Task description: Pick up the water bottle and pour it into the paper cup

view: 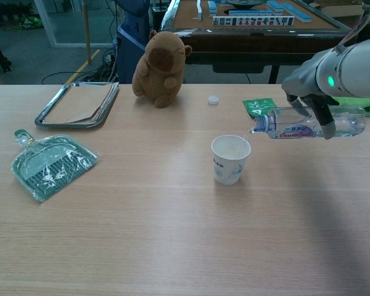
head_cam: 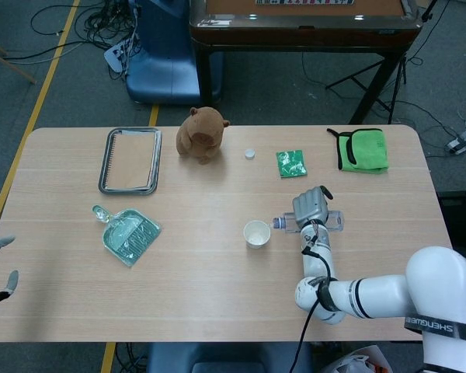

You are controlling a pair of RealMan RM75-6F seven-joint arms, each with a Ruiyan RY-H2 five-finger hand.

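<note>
A light wooden table [head_cam: 217,295] carries everything. Taking the paper cup [head_cam: 256,233] near its middle as landmark: a green dustpan [head_cam: 130,235] lies left; a tray [head_cam: 130,159], plush capybara [head_cam: 201,134], bottle cap [head_cam: 250,153], possibly a green packet [head_cam: 291,163], and green cloth [head_cam: 362,150] lie behind.

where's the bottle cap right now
The small white bottle cap lies on the table's far side, between the brown plush toy and the green packet, beyond the paper cup.
</note>
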